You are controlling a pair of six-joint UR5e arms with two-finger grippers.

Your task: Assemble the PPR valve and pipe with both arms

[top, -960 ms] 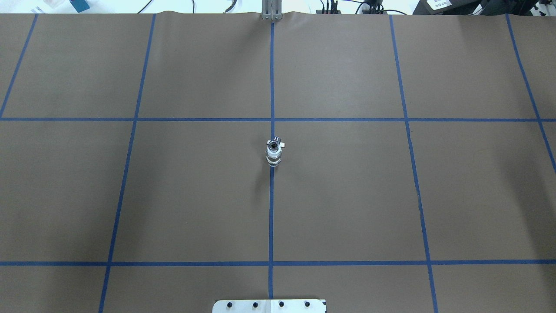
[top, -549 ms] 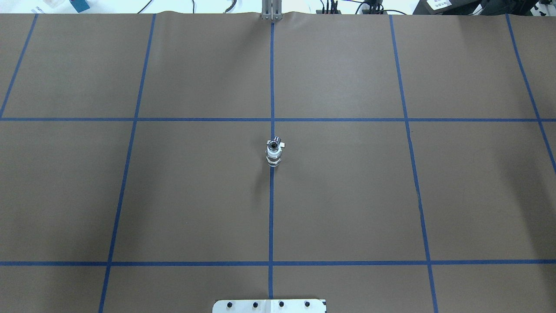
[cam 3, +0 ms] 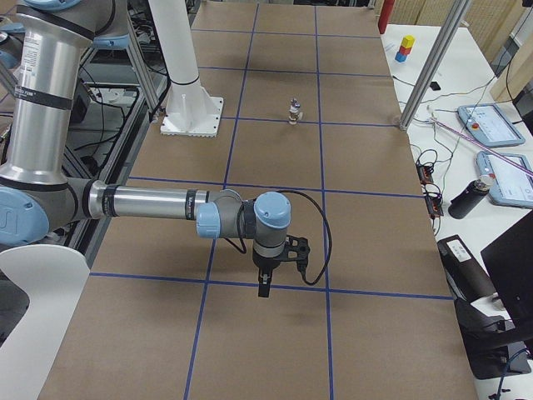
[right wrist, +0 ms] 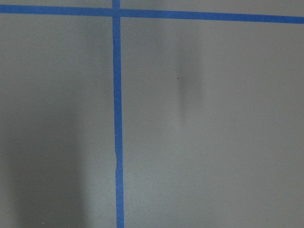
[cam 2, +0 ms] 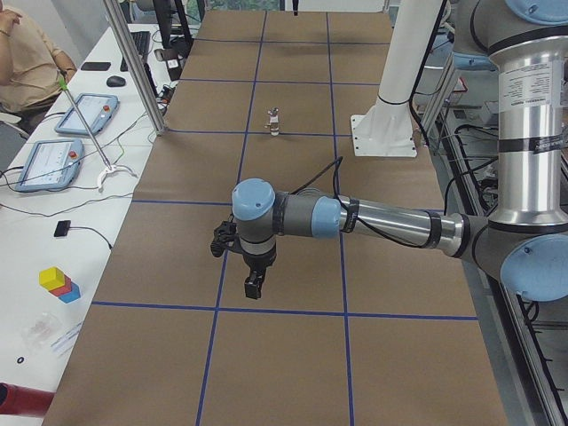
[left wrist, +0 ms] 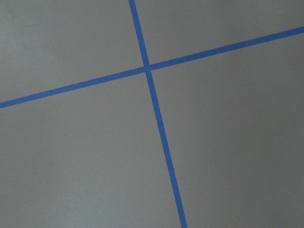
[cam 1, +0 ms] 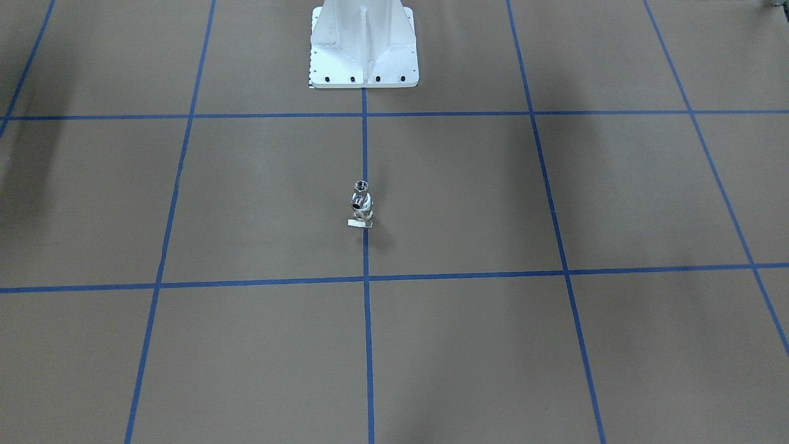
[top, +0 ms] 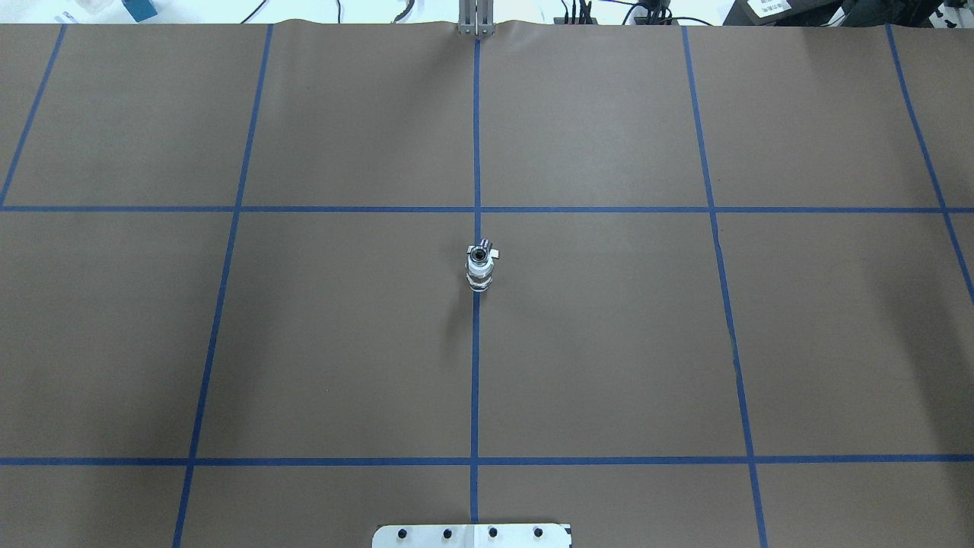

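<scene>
The PPR valve (top: pixel 479 265), with its white ring and flat white tab, rests on the centre blue tape line in the middle of the table. The chrome pipe (top: pixel 479 284) touches its upper end. In the front view the valve (cam 1: pixel 361 216) and pipe (cam 1: pixel 360 186) read as one small piece; I cannot tell how firmly they are joined. The left gripper (cam 2: pixel 254 286) hangs over the table far from them, and so does the right gripper (cam 3: pixel 263 287). Each shows only in a side view, so I cannot tell whether it is open or shut. Both wrist views show only brown paper and blue tape.
The white pedestal base (cam 1: pixel 363 46) stands at the robot's side of the table, behind the parts. Aluminium posts (cam 2: pixel 133 67) (cam 3: pixel 433 62) rise at the far table edge. A seated operator (cam 2: pixel 27 53) and tablets (cam 2: pixel 49 164) are beyond that edge.
</scene>
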